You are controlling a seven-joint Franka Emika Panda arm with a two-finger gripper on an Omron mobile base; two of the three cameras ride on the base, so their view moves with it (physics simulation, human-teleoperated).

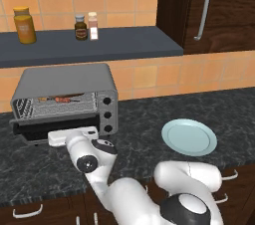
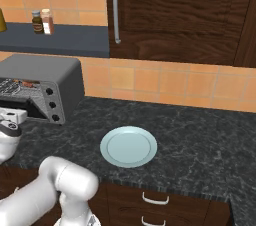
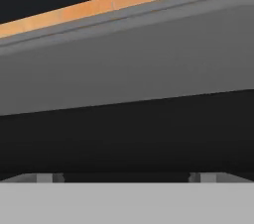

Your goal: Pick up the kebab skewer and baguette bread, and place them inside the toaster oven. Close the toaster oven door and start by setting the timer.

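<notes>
While the jaws stand apart, one toaster oven (image 1: 64, 97) holds one kebab skewer (image 1: 62, 99) beside one plate (image 1: 189, 137).

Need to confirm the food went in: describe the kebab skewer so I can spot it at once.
Find the grey toaster oven at the left of the dark counter. Look into its open front, on the wire rack: the kebab skewer is the thin stick carrying small red-brown and orange chunks.

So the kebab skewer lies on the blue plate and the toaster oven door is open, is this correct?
Not quite. In the left base view the kebab skewer lies on the rack inside the toaster oven, not on the blue plate. The toaster oven door is open.
</notes>
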